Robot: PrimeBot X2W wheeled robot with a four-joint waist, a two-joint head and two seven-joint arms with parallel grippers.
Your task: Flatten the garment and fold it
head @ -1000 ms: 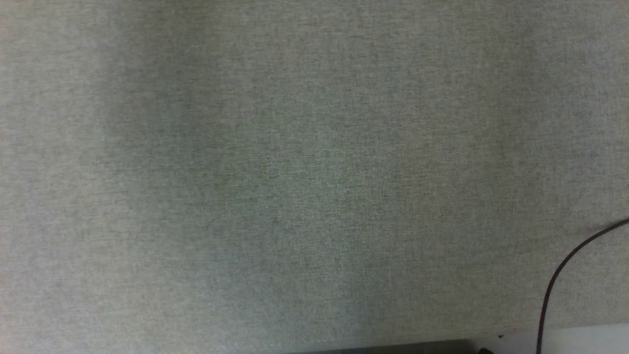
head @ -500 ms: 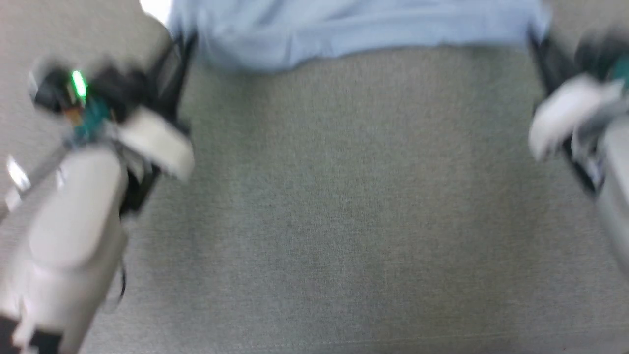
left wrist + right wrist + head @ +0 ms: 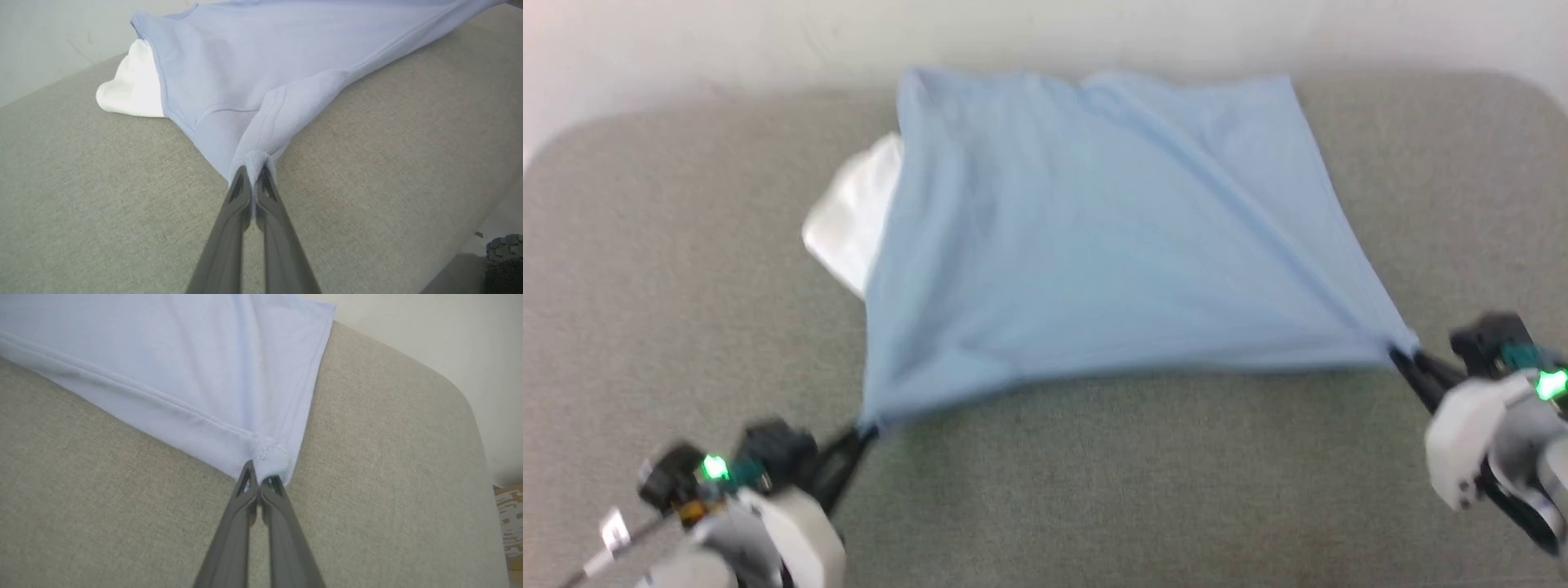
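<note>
While the garment (image 3: 1094, 245) lies spread, seemingly taut, left jaws and right jaws clamp its corners.

I see the garment (image 3: 1094, 237) as plain light blue, its white part (image 3: 854, 216) showing at the left. The upholstered surface (image 3: 1094, 490) is heathered grey-beige. The left gripper (image 3: 866, 431) and right gripper (image 3: 1395, 353) have dark grey fingers (image 3: 222, 249), white casings and green lights.

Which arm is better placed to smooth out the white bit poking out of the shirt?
Left, likely: the left gripper pinches the garment corner on the side of the white fabric; the right gripper holds the opposite corner.
</note>
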